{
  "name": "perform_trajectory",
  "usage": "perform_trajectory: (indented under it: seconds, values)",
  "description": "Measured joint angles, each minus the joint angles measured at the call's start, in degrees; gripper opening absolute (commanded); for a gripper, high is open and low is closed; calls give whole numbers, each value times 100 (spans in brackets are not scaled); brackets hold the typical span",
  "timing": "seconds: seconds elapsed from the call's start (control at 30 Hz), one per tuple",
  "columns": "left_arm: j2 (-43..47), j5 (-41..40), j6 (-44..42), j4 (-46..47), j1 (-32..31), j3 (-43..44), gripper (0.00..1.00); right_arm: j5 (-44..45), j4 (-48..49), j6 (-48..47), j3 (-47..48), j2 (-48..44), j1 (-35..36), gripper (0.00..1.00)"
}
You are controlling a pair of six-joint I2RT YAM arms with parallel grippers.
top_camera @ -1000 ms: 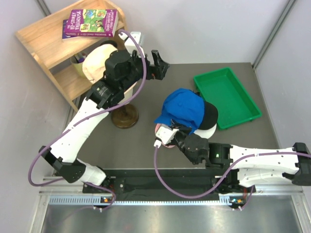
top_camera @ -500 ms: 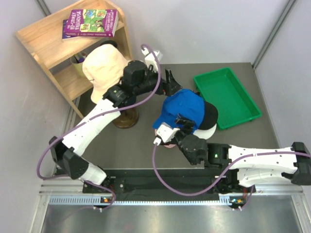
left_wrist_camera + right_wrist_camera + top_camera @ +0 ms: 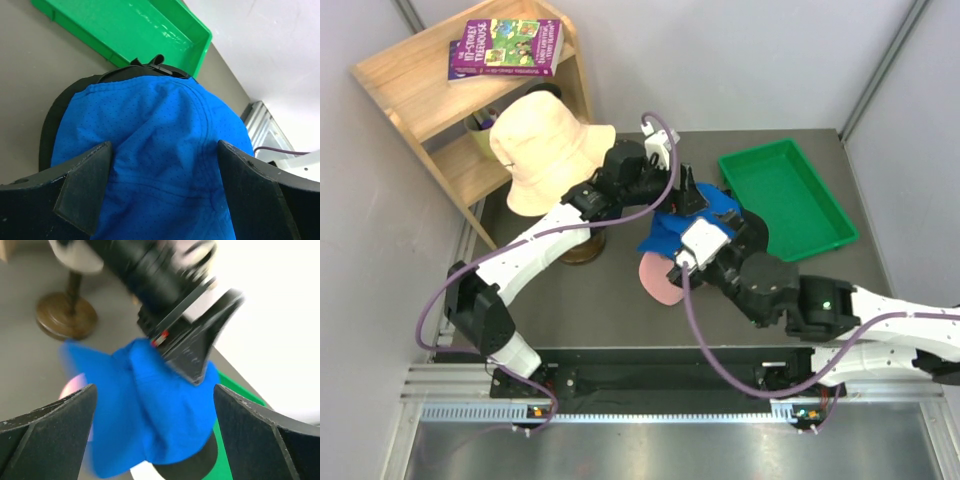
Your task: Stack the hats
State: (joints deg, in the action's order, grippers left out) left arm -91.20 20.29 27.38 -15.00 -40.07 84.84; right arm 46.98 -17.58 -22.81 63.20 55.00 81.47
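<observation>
Pincer fingers of the right arm point(image 3: 154, 390) stand wide apart and hold nothing at the near side of the table point(image 3: 590, 300), facing the pile of hats from a little way back. Its view is blurred, so I cannot tell how close it really is. Just beyond, a pink cap point(image 3: 658, 282) shows only its peak from under the pile. On top sits the blue cap point(image 3: 150, 115), with a black cap point(image 3: 756, 232) under it on the far right. The blue cap's peak points near-left, toward the wooden stand point(image 3: 578, 248), and its back points at the green tray point(image 3: 790, 200), so its long axis runs on that diagonal.

The left pincer point(image 3: 164, 144) is straight over the blue crown, spread wide, one finger on each side across the cap's width. I cannot tell whether the fingers touch the cloth. The left arm looks much the nearer for a grasp.

Further back, a peach hat point(image 3: 545, 160) rests on the stand, well apart from the pile and, I'd judge, not yet stacked.
</observation>
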Motion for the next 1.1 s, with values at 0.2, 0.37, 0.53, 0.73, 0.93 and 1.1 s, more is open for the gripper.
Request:
perform_trajectory:
  seconds: [0.2,0.37,0.53,0.73,0.93,1.1]
  values:
    - [-48,-133,-96,-7,-9,2,90,-229,-968,466,1349,15,26,100]
    - [-120,-177,-94,-4,-9,24,91,-188,-1375,691,1685,39,24,100]
    - [-122,-262,-149,-28,-11,74,91,-1491,-1838,1543,1945,516,-1624,92]
    - [-125,-553,-260,-179,37,210,93,-3571,-1683,2761,1773,1139,-3886,85]
    - [-122,-887,-352,-256,22,588,94,-4730,-1023,3458,1104,1025,-5121,81]
    - [-122,-975,-356,-282,28,715,94,-5152,-938,3670,804,876,-5549,83]
